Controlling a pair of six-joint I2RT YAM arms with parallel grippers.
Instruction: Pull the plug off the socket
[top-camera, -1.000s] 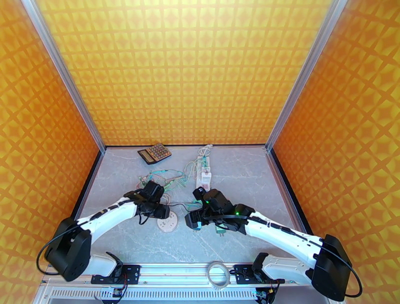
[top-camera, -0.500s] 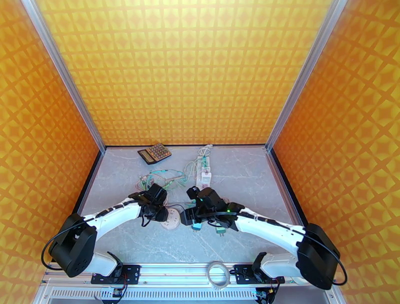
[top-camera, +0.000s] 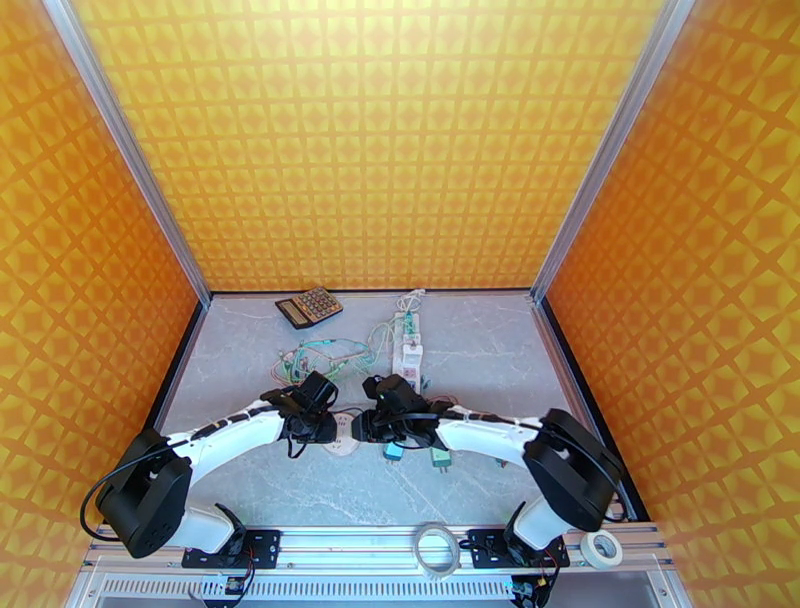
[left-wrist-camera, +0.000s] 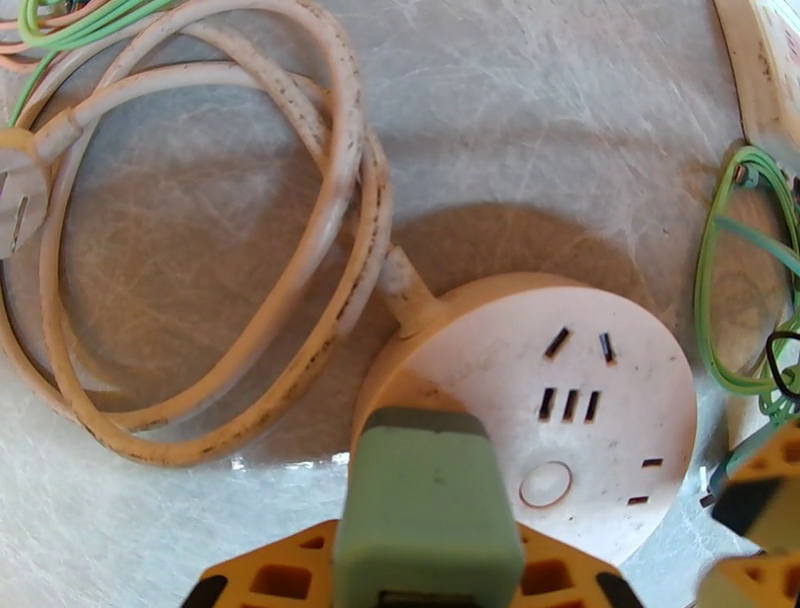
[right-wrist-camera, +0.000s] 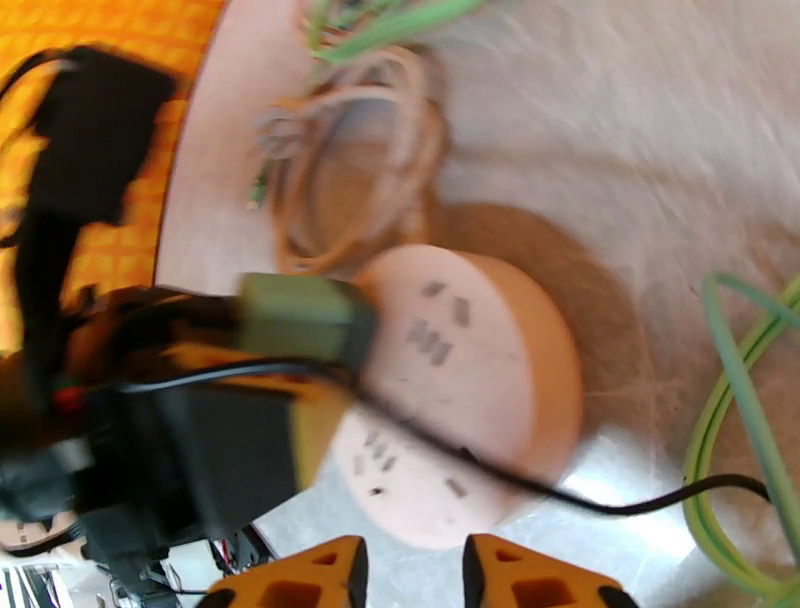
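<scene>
Left wrist, left end effector (left-wrist-camera: 420, 578) clamped on boxy green plug (left-wrist-camera: 425, 490), round socket (left-wrist-camera: 610, 430), right end effector (right-wrist-camera: 412, 575) unclear

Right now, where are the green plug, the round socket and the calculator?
green plug (left-wrist-camera: 425, 510), left wrist view, top of its body.
round socket (left-wrist-camera: 610, 440), left wrist view, flat top face.
calculator (top-camera: 310, 306), top view, keypad.
</scene>
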